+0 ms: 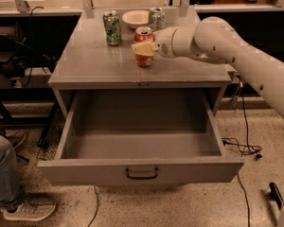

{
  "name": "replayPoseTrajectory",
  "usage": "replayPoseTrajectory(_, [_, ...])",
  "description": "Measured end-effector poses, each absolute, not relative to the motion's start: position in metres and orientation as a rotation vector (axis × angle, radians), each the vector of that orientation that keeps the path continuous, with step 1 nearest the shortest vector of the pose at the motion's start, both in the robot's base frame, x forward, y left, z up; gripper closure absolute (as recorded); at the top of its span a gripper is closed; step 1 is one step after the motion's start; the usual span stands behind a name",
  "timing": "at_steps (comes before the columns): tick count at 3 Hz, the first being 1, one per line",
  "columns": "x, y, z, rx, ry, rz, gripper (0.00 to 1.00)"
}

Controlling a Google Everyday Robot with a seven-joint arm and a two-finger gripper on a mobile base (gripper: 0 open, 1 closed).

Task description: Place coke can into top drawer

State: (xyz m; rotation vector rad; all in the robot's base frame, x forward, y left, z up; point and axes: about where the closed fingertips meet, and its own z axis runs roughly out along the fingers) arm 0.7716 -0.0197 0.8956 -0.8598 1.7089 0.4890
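The gripper (pixel 143 48) is at the coke can (pixel 144 61), which stands mid-table (pixel 85 65) nearer the front edge; whether it has clamped on, I cannot tell. This looks like the grasp step. Next comes a firm hold, a lift, then a descent into the open drawer (pixel 142 171).

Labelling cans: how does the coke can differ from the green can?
The coke can is red-orange, the green can green. The coke can stands nearer the front of the cabinet top, the green can further back. The claw covers the coke can's middle; the green can stands free. Both are upright.
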Motion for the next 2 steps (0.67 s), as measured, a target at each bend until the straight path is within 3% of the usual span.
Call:
replayPoseTrajectory(1, [0.740, -0.045, 0.915, -0.848, 1.696, 0.480, 0.96])
replayPoseTrajectory(2, [0.701, -0.077, 0.936, -0.878, 1.737, 0.436, 1.00])
